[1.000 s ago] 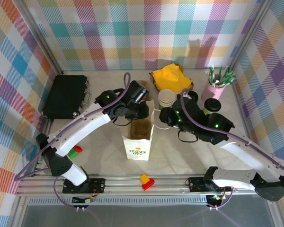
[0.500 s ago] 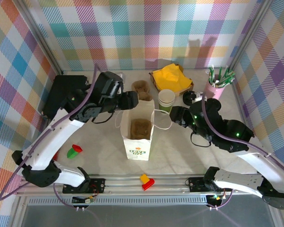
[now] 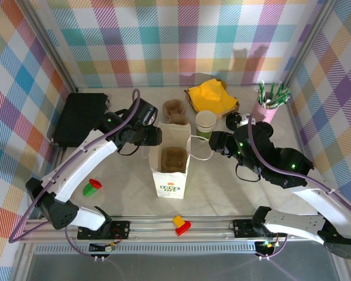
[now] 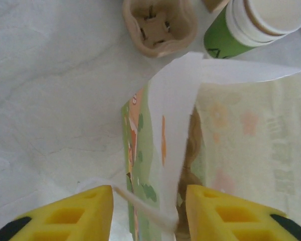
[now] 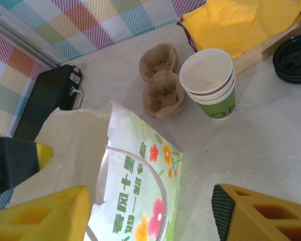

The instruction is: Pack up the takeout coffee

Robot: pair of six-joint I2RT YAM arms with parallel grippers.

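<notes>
left fingers [image 4: 80, 216] straddle the paper bag [image 3: 171, 181] rim at center frame, apart, not pinching it — likely to close on its handle. right fingers [image 5: 45, 211] hang released beside it. takeout coffee — cannot tell where.

left arm [image 3: 88, 157]: white shells, black joints, green lamp, purple cable bowing out toward 8 o'clock | right arm [image 3: 311, 196]: same white and black, purple cable, green lamps | left gripper [image 4: 148, 213]: yellow fingers, moulded pockets, black trim | right gripper [image 5: 150, 213]: yellow fingers, black trim
</notes>
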